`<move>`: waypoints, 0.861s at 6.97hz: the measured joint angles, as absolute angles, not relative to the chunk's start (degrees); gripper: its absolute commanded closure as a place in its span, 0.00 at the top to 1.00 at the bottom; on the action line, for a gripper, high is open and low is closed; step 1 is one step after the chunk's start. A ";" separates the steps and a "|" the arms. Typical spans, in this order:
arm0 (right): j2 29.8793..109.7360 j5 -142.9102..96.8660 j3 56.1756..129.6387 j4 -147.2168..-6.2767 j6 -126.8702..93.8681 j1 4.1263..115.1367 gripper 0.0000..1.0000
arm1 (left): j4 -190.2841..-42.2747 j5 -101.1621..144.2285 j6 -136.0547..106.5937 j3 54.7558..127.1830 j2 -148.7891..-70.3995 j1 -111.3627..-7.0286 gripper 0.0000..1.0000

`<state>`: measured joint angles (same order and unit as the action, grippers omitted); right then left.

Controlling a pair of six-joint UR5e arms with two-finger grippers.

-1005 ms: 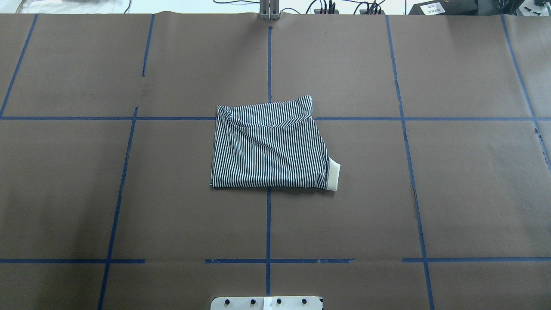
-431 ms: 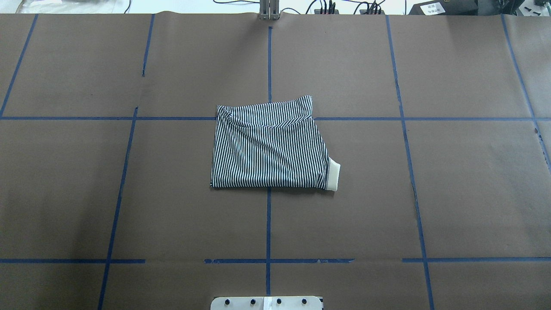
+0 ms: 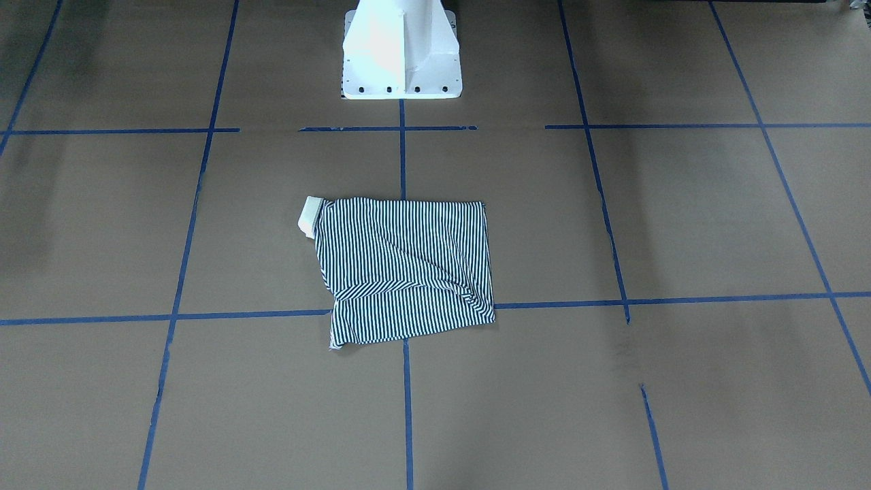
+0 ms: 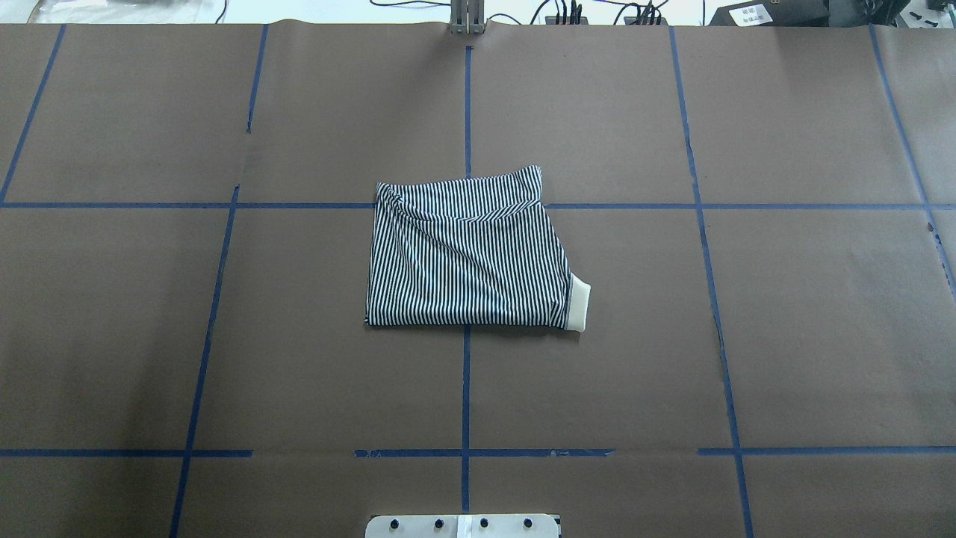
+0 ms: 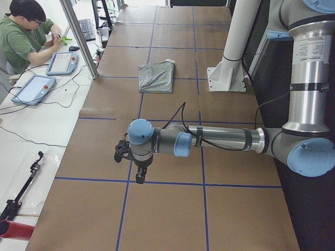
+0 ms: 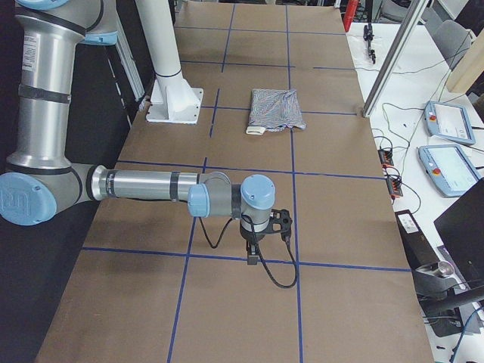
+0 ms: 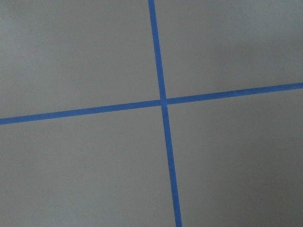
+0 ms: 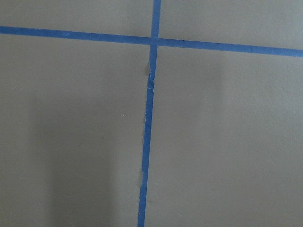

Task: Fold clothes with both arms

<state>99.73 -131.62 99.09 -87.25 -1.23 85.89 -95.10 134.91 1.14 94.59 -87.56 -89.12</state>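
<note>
**Overhead exterior: shirt folded at the centre, arms seen only from the sides**

From above, the polo shirt (image 4: pixel 467 254) lies folded into a rough rectangle in the middle of the tabletop (image 4: pixel 821 336), covering a crossing of the blue tape lines (image 4: pixel 702 205). A cream band (image 4: pixel 579 302) pokes out at its corner towards the robot's right. I cannot make out whether that is cuff or collar. The white pedestal (image 4: pixel 463 525) is cut off here to a strip at the bottom edge, and the front-facing camera shows more of it.

The arms show only in the side cameras. The left arm (image 5: pixel 220 138) stretches level over bare paper, the left claw (image 5: pixel 140 178) pointing down, well apart from the shirt. The right arm (image 6: pixel 144 184) does likewise, the right claw (image 6: pixel 251 259) hanging near a tape line. From these side angles I cannot tell how wide either claw stands, but neither grips anything. Each wrist camera sees only brown paper and crossed tape. A person (image 5: pixel 23 31) sits at the side bench in the left view.

Against the overhead frames from a second ago, the shirt has not shifted.
</note>
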 measured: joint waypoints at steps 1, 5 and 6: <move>99.77 -131.61 98.96 -87.25 -1.23 85.92 1.00 | -95.08 134.89 1.14 94.50 -87.51 -89.13 1.00; 99.92 -131.60 98.42 -87.27 -1.25 85.96 1.00 | -95.01 134.90 1.14 94.50 -86.97 -89.21 1.00; 100.04 -131.63 98.35 -87.27 -1.27 85.94 1.00 | -95.01 134.89 1.14 94.49 -86.95 -89.21 1.00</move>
<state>100.04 -131.63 98.35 -87.27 -1.27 85.94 -95.01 134.89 1.14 94.49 -86.95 -89.21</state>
